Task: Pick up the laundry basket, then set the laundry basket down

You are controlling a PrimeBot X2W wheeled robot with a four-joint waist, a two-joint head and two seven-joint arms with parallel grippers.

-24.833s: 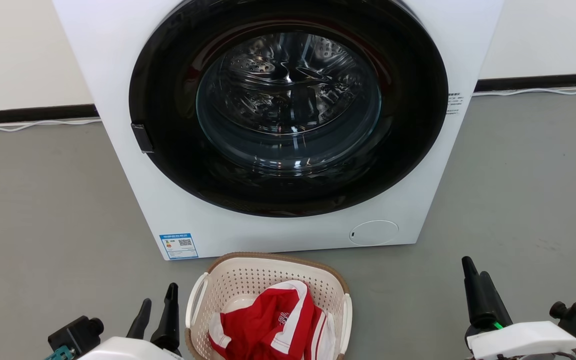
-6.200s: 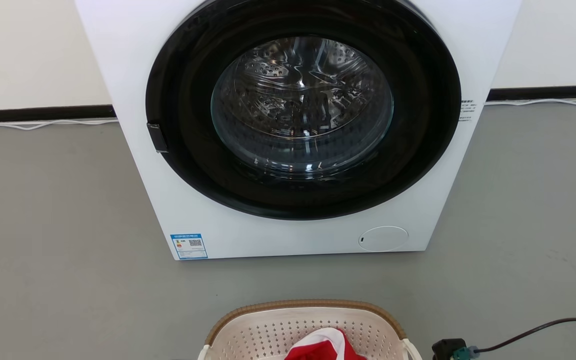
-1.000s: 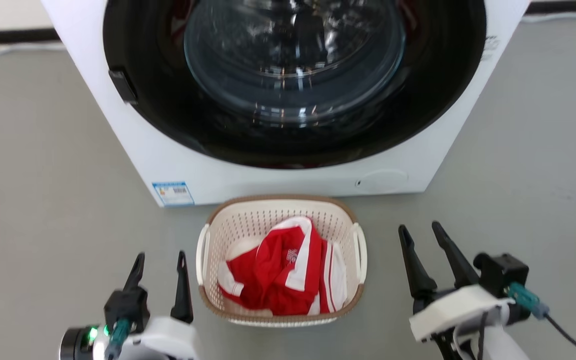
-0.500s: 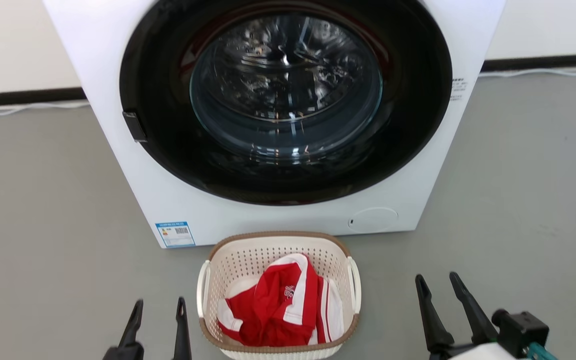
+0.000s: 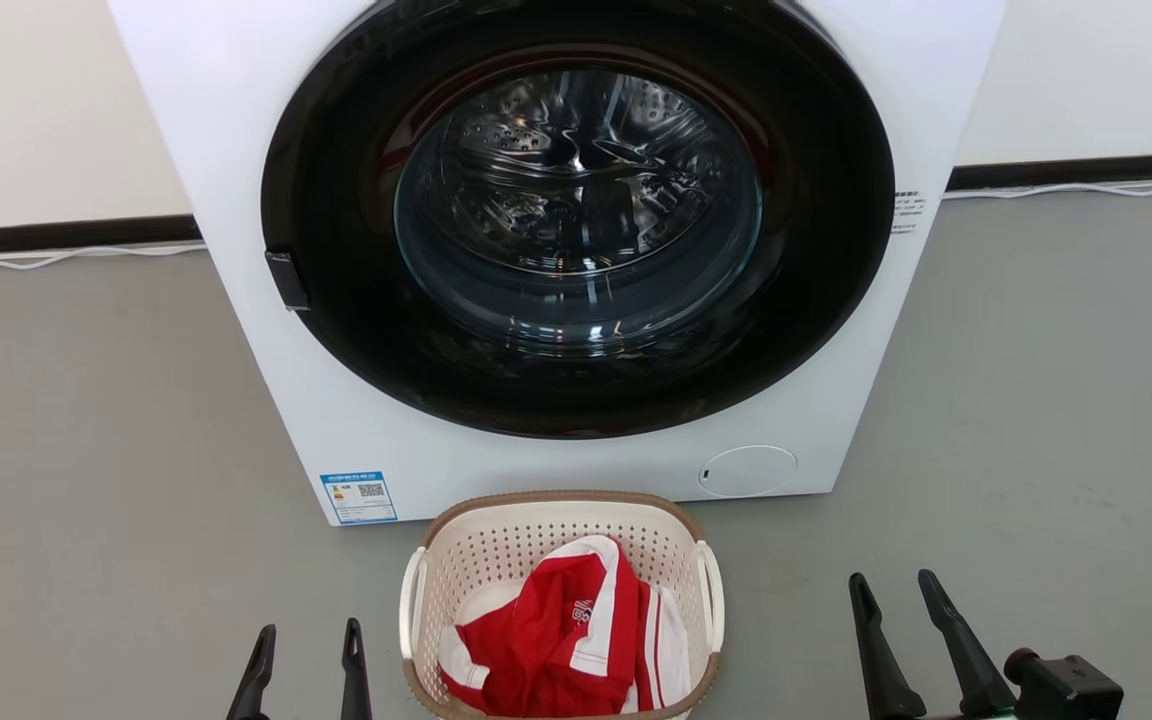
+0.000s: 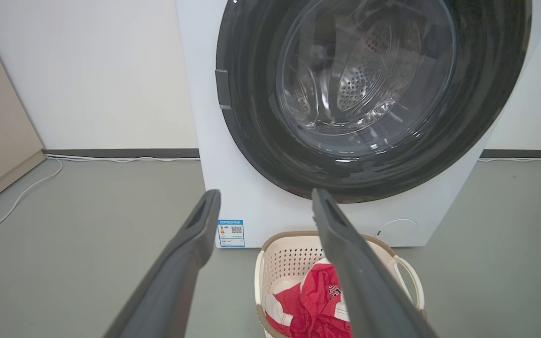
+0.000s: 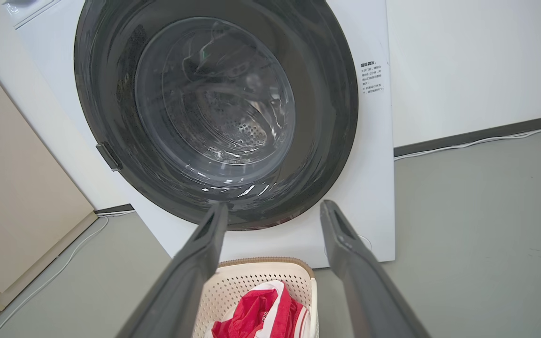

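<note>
Laundry basket [image 5: 536,545] on floor [image 5: 86,450] by washer [image 5: 221,150] — L jaws, R jaws wide apart either side, not touching it.

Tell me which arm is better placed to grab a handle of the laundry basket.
Left, probably. The left gripper stands open close beside a handle of the laundry basket; the right gripper, also open, sits farther out across bare floor.

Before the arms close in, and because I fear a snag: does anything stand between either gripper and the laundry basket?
Nothing visible does. The left gripper and right gripper stand open on either side of the laundry basket, with bare floor between. The washer stands behind the basket, off both paths.
</note>
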